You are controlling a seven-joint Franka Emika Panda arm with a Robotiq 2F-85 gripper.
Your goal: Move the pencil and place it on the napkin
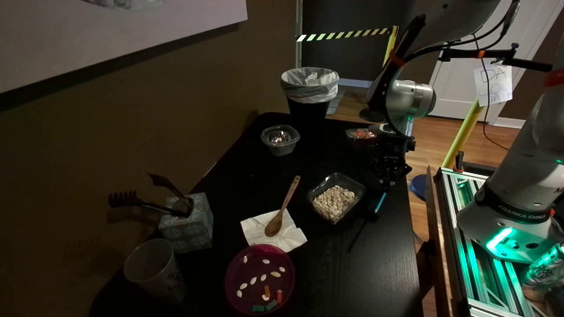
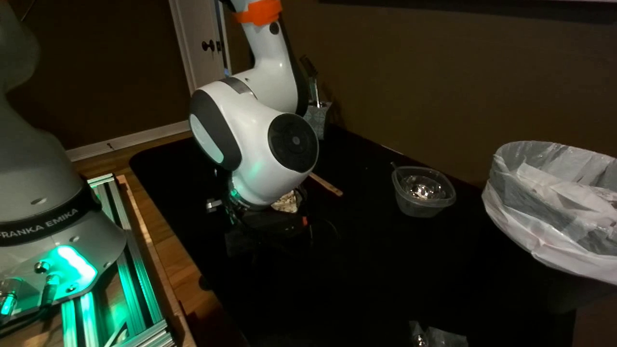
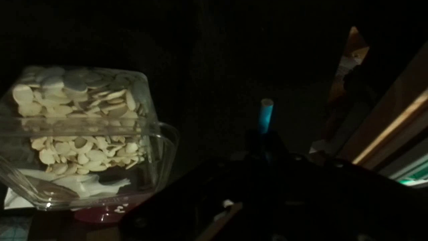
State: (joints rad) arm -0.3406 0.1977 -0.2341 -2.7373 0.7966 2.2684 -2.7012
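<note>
Pinching, in an exterior view, a slim blue pencil (image 1: 380,203) aslant over the black counter (image 1: 374,268) between closed black fingers (image 1: 387,181), near one end, perhaps for easy laying on the white paper napkin (image 1: 286,235), well apart under a brown wooden spoon (image 1: 278,219). Cannot tell the grip in an exterior view, behind the white robot arm (image 2: 258,159). Showing, in the wrist view, one blue end past the fingers, beside a clear plastic tray of seeds (image 3: 170,150), likely to be skirted.
</note>
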